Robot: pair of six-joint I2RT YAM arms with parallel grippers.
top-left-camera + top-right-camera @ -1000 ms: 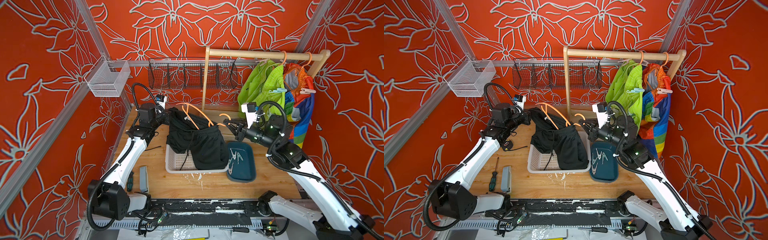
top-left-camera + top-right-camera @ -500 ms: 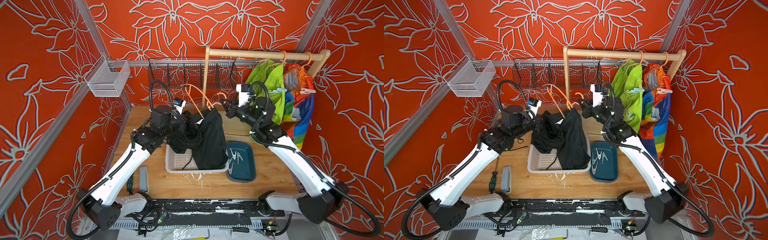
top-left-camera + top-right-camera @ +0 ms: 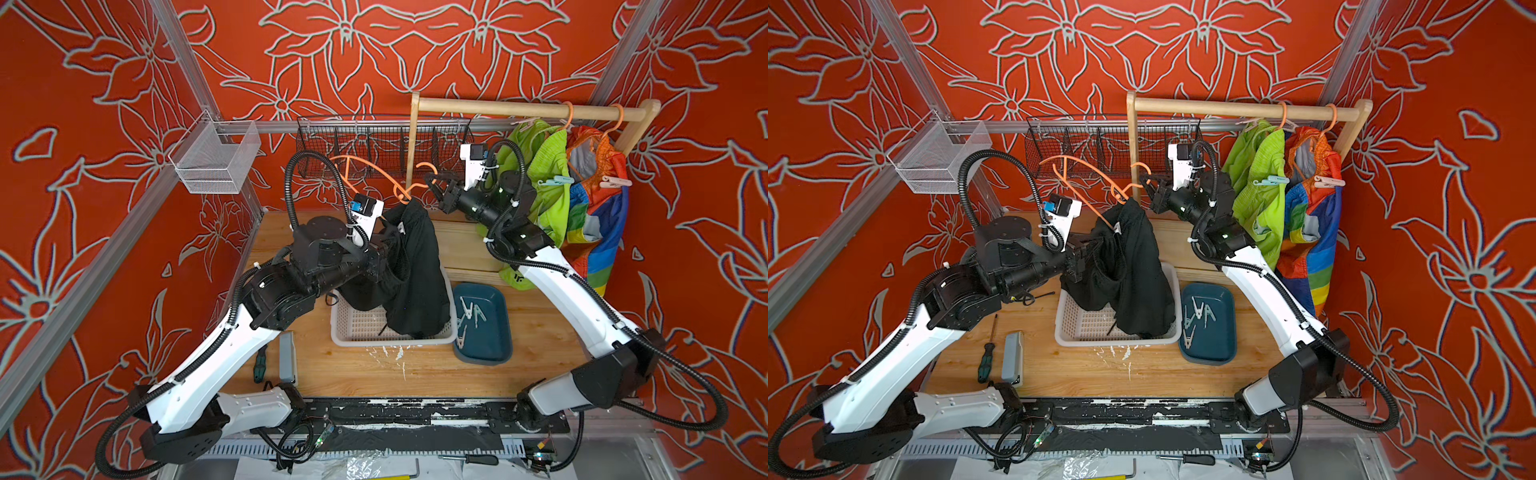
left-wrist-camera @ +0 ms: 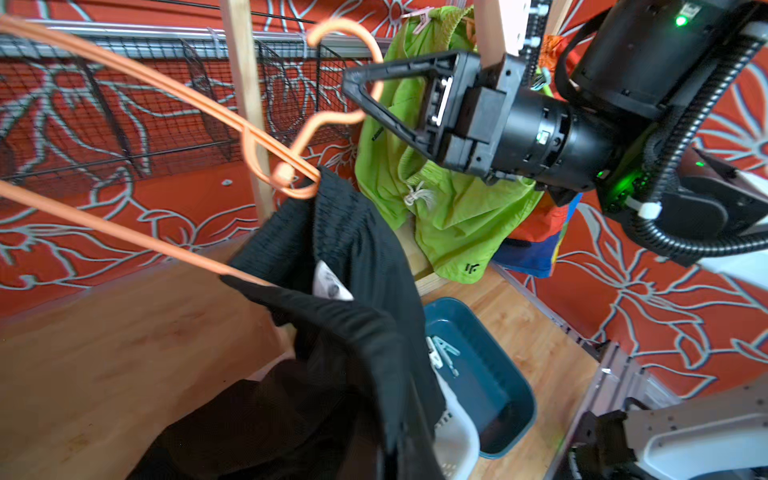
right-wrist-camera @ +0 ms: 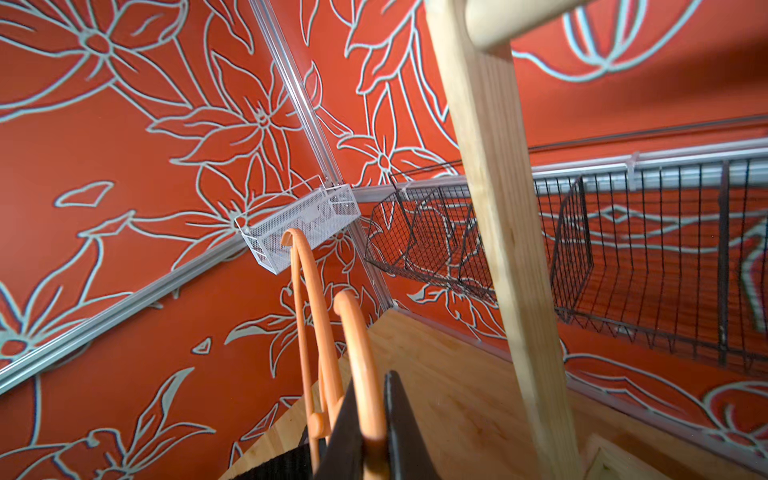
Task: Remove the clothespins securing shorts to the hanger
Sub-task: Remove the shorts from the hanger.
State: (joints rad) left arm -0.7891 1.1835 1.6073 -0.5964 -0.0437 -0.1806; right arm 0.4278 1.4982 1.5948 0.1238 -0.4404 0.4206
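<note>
Up at twelve o'clock, right hand (image 3: 430,183) clamps the orange hanger (image 4: 284,172); left hand (image 3: 1092,254) pinches black shorts (image 3: 419,282). Likely next: tug them apart.

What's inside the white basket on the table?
The bottom of the black shorts hangs down into the white basket. Beside them, only bare basket floor shows. The shorts cover the rest, so I can't tell if anything lies underneath.
</note>
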